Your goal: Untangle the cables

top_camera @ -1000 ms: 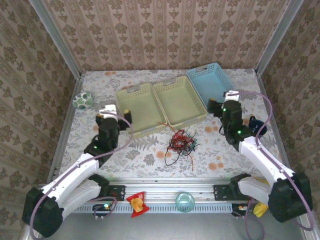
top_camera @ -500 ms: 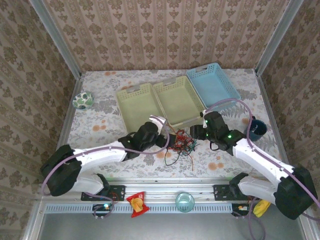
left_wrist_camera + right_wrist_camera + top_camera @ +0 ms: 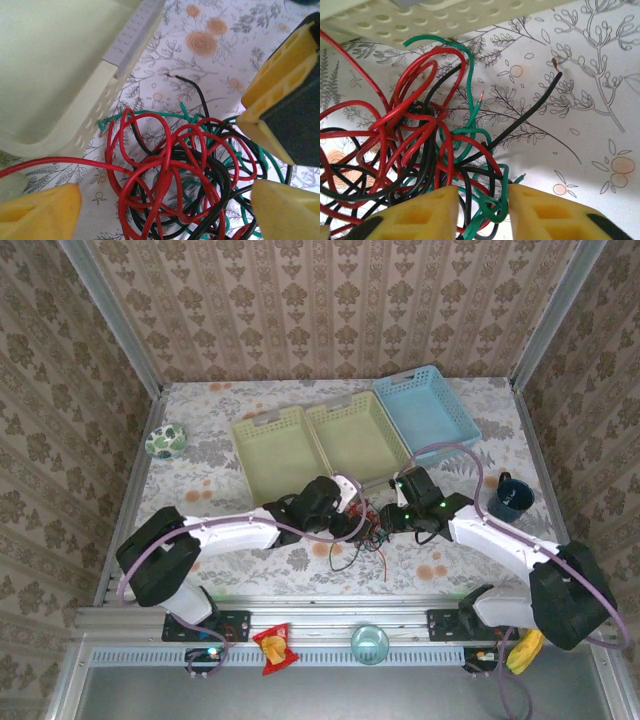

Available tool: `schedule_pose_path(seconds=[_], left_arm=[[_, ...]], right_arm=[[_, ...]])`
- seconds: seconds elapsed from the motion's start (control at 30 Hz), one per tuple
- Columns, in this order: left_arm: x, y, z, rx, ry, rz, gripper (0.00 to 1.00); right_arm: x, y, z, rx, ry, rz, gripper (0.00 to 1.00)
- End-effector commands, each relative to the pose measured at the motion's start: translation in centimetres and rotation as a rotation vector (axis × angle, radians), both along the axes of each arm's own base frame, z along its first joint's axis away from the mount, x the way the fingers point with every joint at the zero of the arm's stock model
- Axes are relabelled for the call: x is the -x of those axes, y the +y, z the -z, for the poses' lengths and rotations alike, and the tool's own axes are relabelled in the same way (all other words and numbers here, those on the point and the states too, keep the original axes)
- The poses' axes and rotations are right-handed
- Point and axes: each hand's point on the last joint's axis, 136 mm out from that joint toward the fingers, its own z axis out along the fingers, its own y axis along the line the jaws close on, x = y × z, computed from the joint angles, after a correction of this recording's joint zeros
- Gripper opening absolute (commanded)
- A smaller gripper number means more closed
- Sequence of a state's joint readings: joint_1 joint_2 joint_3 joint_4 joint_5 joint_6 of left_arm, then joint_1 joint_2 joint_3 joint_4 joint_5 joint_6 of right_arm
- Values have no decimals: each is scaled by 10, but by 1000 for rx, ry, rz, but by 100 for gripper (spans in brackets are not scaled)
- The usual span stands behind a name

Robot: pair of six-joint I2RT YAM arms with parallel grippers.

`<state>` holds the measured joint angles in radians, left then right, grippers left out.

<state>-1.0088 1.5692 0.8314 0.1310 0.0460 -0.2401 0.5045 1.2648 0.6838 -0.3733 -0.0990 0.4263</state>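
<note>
The left tool (image 3: 165, 197) is spread wide, with one finger on each side of the cables (image 3: 185, 175). The right tool (image 3: 482, 200) is narrowly parted, with green and black strands lying in the gap; whether they are pinched cannot be told. For a clean pull, one colour only should be taken near a free end, while the knot is held down by the other tool. The red, green and black wires are bunched in one loose ball on the bench (image 3: 200, 490), just beside the pale basket (image 3: 60, 60). Black and green ends protrude from the ball.
</note>
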Motion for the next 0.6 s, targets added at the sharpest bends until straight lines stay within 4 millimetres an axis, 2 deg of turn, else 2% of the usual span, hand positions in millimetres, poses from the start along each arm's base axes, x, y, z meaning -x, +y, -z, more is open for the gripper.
schedule_pose_path(seconds=[0.0,0.1,0.17,0.3,0.43,0.47,0.57], left_arm=[[2,-8,2,-39,-11,39,82],[4,-11,12,-82,-12,54,70],[3,-10,20,-112,-14,49,56],[1,-6,36,-155,-10,36,33],[-1,2,51,-192,-6,9,4],[0,4,54,-197,-5,5,0],[0,10,63,-205,3,-16,0]], right_arm=[[1,3,-5,-7,21,-11,22],[-4,2,-10,-15,-3,6,10],[-6,3,-16,-30,-14,9,6],[-12,-2,-30,-71,-44,48,2],[-20,-14,-43,-136,-69,135,1],[-23,-19,-46,-149,-79,163,0],[-29,-39,-53,-182,-97,266,0]])
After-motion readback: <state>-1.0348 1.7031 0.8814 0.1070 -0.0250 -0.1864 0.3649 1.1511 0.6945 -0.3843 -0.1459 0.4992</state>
